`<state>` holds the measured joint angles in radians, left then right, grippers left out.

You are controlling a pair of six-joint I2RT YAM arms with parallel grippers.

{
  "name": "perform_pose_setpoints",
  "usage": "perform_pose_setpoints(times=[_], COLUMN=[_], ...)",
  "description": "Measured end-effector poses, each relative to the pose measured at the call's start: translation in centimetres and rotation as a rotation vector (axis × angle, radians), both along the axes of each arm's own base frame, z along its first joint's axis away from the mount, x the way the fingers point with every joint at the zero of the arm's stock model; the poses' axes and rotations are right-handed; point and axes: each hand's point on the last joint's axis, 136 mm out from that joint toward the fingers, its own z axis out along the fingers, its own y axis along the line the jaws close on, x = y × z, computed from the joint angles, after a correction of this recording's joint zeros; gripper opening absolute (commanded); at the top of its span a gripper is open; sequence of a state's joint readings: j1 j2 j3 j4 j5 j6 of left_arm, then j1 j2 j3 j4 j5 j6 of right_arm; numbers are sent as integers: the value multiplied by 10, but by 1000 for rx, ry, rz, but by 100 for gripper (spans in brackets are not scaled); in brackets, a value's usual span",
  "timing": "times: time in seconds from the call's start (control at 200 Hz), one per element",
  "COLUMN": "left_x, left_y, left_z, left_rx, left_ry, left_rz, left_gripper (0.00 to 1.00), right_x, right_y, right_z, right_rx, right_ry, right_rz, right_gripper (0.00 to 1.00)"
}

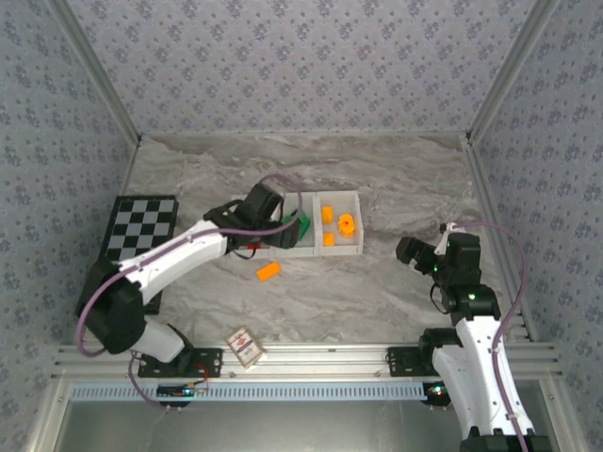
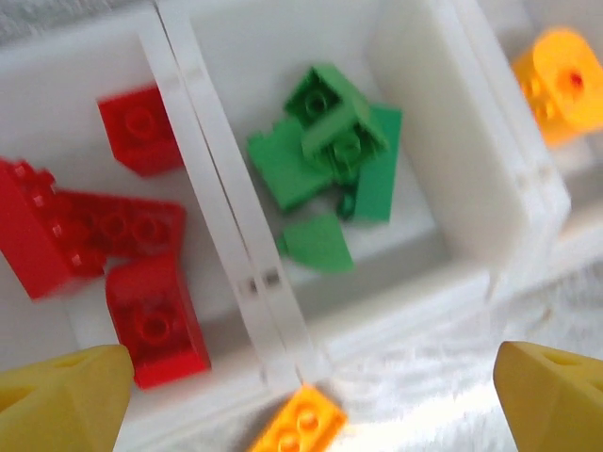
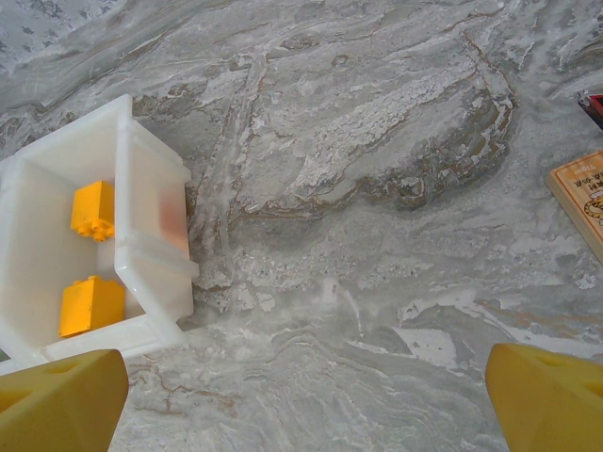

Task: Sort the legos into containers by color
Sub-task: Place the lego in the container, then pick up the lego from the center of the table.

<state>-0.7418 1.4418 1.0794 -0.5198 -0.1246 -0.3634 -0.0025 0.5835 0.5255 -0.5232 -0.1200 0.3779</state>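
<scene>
From above, the left arm (image 1: 188, 250) reaches over the containers (image 1: 358, 226), a white three-bin tray near the middle of the counter (image 1: 396, 169). The right arm (image 1: 466, 282) is well apart, toward the counter's right edge. One orange lego (image 1: 268, 271) lies loose on the counter just in front of the tray. The counter is grey and marbled, with patterned walls on three sides. A checkerboard (image 1: 141, 226) lies at its left edge and a small card (image 1: 245, 345) at the near edge.

At the left wrist, the left fingers (image 2: 66, 400) stand spread wide with nothing between them. Red legos (image 2: 113, 235) lie in one bin, green legos (image 2: 334, 141) in the next, and the loose orange one lies just outside the near wall. These bricks look light, rigid and glossy, so I judge they could slip. A pinch across the two flat long sides should hold better than one on the studs.

At the right wrist, the right fingers (image 3: 57, 400) are likewise parted and empty. They hang over bare counter that looks smooth and flat. The end bin beside them holds orange legos (image 3: 94, 212).
</scene>
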Motion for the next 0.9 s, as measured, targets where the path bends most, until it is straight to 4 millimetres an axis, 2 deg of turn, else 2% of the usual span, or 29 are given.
perform_pose_setpoints(times=[0.21, 0.43, 0.56, 0.755, 0.9], left_x=[-49, -74, -80, -76, -68], left_y=[-2, 6, 13, 16, 26], left_z=[-32, -84, -101, -102, -104], left_rx=[96, 262, 327, 346, 348], left_ry=[113, 276, 338, 344, 354], left_rz=[-187, -283, -298, -296, -263], left_gripper=[100, 96, 94, 94, 94], right_x=[0, 0, 0, 0, 0], right_y=[0, 0, 0, 0, 0], right_z=[-1, -1, -1, -1, -1], right_rx=[0, 0, 0, 0, 0], right_ry=[3, 6, 6, 6, 6], right_rz=[0, 0, 0, 0, 0], right_gripper=[100, 100, 100, 100, 100])
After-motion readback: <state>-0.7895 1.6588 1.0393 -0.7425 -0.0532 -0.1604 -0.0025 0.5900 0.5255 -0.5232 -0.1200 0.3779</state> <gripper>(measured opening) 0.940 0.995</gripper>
